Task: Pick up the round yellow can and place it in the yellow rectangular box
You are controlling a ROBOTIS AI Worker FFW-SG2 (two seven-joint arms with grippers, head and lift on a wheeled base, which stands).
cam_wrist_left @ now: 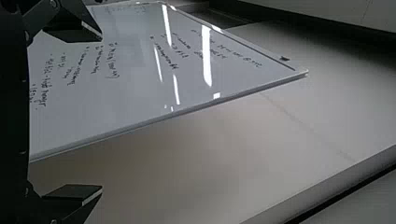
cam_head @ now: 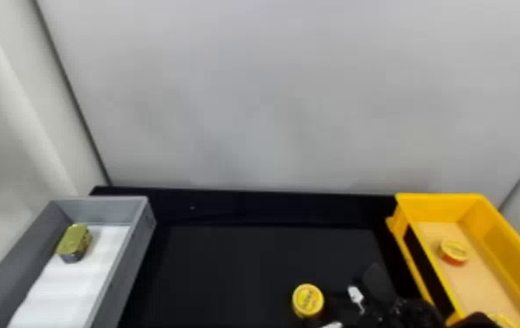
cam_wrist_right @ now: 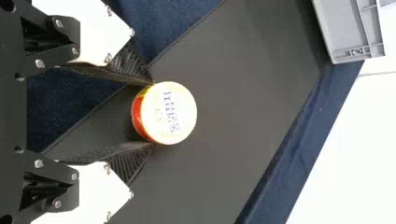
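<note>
A broad lane crosses the worktop [cam_head: 237, 261] between the gray box [cam_head: 102, 199] and the round yellow can [cam_head: 308, 300]. The yellow rectangular box [cam_head: 440, 199] opens upward; its left wall blocks low passage, and another can [cam_head: 454, 251] obstructs part of its floor.

The can [cam_head: 308, 300] is toward the worktop's [cam_head: 237, 266] front, between a bin [cam_head: 102, 208] on the left with a tin [cam_head: 74, 242] inside and a box [cam_head: 438, 206] on the right holding another can [cam_head: 453, 251], with a wall [cam_head: 250, 109] behind.
</note>
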